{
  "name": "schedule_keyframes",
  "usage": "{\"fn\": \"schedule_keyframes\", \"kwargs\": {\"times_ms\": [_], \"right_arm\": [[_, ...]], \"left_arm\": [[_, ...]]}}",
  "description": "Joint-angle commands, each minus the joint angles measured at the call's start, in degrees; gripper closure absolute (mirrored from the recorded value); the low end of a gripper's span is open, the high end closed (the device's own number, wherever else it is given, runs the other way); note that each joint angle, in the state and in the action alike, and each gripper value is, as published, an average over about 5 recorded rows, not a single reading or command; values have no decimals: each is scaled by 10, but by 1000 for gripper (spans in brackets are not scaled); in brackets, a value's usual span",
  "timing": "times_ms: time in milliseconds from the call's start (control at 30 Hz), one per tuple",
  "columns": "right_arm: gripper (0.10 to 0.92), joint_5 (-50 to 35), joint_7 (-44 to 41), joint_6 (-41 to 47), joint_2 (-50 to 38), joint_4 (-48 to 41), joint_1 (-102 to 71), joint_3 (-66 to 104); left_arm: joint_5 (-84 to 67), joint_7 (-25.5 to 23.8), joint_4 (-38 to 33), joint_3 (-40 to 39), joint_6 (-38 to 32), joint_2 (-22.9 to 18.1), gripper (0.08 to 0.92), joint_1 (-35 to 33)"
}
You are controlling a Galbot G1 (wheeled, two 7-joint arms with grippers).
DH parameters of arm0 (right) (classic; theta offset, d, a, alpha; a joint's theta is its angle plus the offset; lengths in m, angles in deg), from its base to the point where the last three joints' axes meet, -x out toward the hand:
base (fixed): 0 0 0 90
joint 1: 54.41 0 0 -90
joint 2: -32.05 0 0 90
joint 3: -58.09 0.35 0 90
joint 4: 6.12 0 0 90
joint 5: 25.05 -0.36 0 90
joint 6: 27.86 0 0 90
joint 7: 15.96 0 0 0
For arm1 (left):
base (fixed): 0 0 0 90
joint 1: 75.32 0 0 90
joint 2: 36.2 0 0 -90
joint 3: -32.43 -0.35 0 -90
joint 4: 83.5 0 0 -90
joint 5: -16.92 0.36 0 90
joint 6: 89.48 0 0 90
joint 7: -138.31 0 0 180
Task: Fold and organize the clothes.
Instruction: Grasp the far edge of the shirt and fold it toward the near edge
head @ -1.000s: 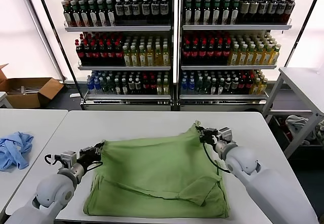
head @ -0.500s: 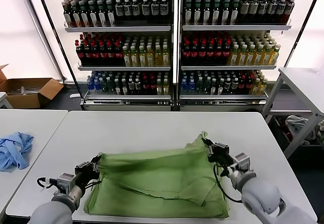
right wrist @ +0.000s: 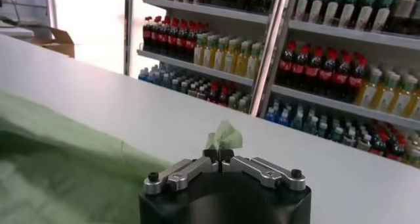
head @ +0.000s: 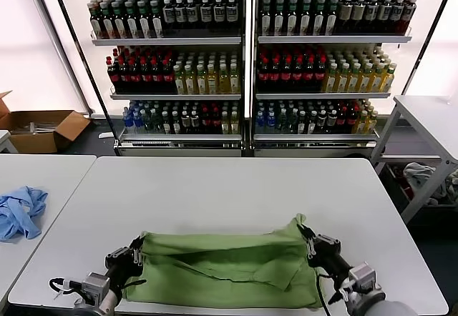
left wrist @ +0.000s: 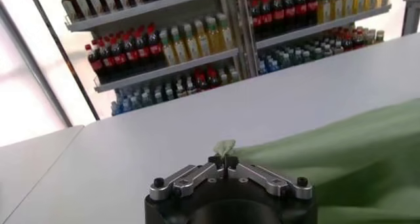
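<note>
Your left end effector (head: 133,253) and right end effector (head: 309,239) each pinch a corner of the green shirt (head: 222,272), which stretches between them, long axis crosswise, along the near edge of the white table (head: 215,187); neither arm is nearer.

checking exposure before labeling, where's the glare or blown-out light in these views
Head view: white panels either side of the drink shelves are blown out; the green shirt is evenly lit. Left wrist view: washed-out white beside the shelves. Right wrist view: bright panel behind the table, soft sheen on it.
</note>
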Motion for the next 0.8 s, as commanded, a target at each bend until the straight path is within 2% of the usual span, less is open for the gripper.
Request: {"fn": "schedule_keyframes", "kwargs": {"times_ms": [33,533,800], "right_arm": [[917,35,22,-41,18,27,-107,33],[917,43,132,-35,57,25,-99,-46],[915,30,256,-26,85,2,-61,-93]], "left_arm": [[39,10,-9,-1,1,-2,918,-32],[44,19,20,-19,12,-7,918,-11],[46,22,38,-35,0,-8,902,9]]}}
